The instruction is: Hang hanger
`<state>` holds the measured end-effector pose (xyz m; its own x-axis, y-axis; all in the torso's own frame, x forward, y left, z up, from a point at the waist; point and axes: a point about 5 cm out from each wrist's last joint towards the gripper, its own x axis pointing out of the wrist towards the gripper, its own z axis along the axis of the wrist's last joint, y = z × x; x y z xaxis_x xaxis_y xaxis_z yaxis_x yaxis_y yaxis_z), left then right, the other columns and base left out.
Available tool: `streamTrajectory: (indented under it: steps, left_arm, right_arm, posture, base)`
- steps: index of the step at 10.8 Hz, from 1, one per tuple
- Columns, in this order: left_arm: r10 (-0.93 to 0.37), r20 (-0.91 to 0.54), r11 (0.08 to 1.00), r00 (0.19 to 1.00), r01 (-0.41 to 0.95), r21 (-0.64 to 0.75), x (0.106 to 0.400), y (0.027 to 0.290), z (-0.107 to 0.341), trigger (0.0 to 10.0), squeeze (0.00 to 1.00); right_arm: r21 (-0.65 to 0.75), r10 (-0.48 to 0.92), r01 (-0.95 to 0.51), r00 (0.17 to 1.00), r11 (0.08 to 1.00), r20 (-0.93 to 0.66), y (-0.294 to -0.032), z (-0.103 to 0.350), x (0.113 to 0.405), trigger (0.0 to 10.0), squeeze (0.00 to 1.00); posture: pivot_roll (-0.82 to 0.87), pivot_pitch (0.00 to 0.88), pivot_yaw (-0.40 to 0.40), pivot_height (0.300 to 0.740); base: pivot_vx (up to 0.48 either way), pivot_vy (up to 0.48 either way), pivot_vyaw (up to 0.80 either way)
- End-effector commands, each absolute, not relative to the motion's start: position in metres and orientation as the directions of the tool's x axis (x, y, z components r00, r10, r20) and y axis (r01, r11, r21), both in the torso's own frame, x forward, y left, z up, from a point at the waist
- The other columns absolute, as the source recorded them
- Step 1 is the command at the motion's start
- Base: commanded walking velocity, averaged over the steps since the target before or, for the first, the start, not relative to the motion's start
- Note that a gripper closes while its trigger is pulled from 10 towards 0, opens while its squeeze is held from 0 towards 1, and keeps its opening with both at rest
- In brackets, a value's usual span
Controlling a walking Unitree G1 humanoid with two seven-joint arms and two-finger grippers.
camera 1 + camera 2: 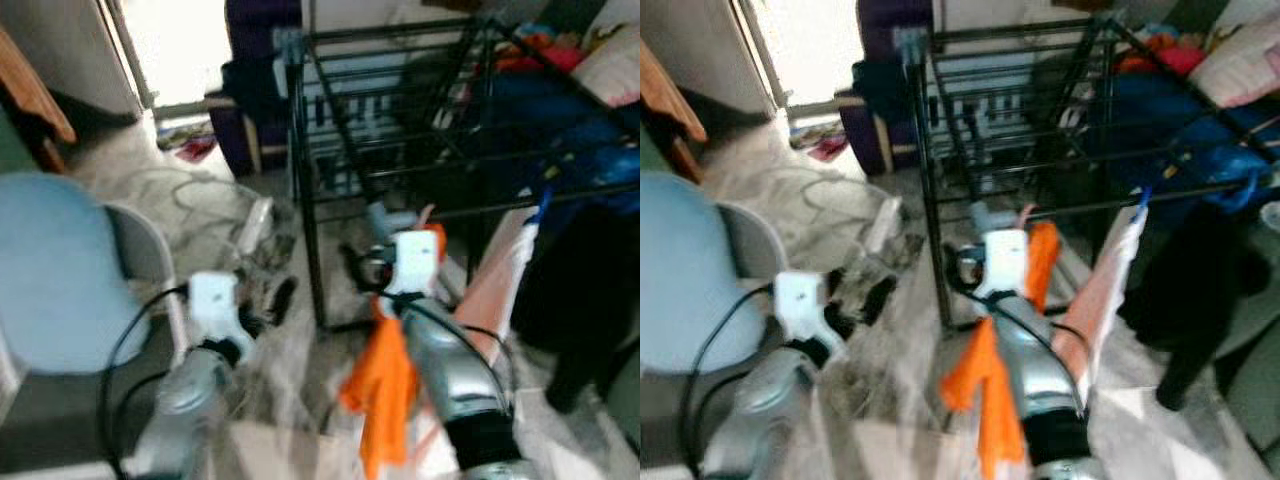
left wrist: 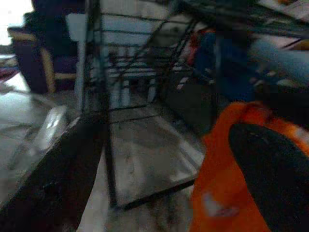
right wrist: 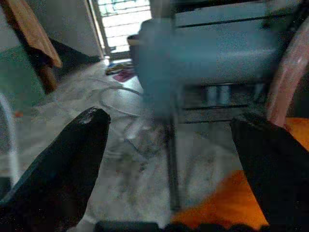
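My right gripper (image 1: 368, 250) is raised in front of the black wire drying rack (image 1: 400, 150). In the right wrist view its fingers (image 3: 87, 140) stand wide apart. A blurred blue-grey piece (image 3: 207, 58) lies just past their tips, beside the curved pink hanger (image 3: 289, 72). I cannot tell whether they touch it. An orange garment (image 1: 385, 385) hangs behind the right wrist and forearm. My left gripper (image 1: 268, 305) is low on the left, open and empty, pointing at the rack's foot.
A peach cloth (image 1: 500, 280) and a dark garment (image 1: 580, 290) hang from the rack's front bar. A blue-backed chair (image 1: 50, 270) stands close on the left. Cables and a white power strip (image 1: 255, 225) lie on the floor ahead.
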<state>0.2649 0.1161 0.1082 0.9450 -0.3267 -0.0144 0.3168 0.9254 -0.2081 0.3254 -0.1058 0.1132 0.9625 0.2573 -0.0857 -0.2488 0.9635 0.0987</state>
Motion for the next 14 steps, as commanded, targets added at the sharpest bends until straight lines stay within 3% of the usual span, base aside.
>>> streamTrajectory:
  steps: [1,7,10,14]
  left_arm:
    - [-0.314,-0.026,0.93,0.949,0.302,-0.21,0.265,0.116,0.107,10.0,0.0]
    - [-0.295,-0.075,0.935,0.953,0.272,-0.228,0.265,0.12,0.101,10.0,0.0]
    - [-0.334,-0.117,0.919,0.935,0.295,-0.263,0.262,0.123,0.099,10.0,0.0]
    - [-0.413,-0.175,0.89,0.894,0.356,-0.285,0.255,0.117,0.093,10.0,0.0]
  right_arm:
    - [0.107,0.237,-0.226,0.965,0.968,-0.111,-0.114,0.109,0.324,10.0,0.0]
    - [0.041,0.27,-0.267,0.955,0.963,-0.122,-0.113,0.108,0.316,10.0,0.0]
    - [-0.102,0.191,-0.195,0.98,0.975,-0.046,-0.135,0.123,0.312,10.0,0.0]
    - [-0.181,0.174,-0.21,0.964,0.961,-0.2,-0.183,0.109,0.311,10.0,0.0]
  posture:
    - [-0.02,0.0,0.033,0.74]
    - [-0.03,0.0,0.031,0.74]
    - [-0.04,0.0,0.032,0.74]
    - [-0.05,0.014,0.037,0.74]
  base:
    - [0.0,0.0,0.0]
    - [0.0,0.0,0.0]
    - [0.0,0.0,0.0]
    - [0.0,0.0,0.0]
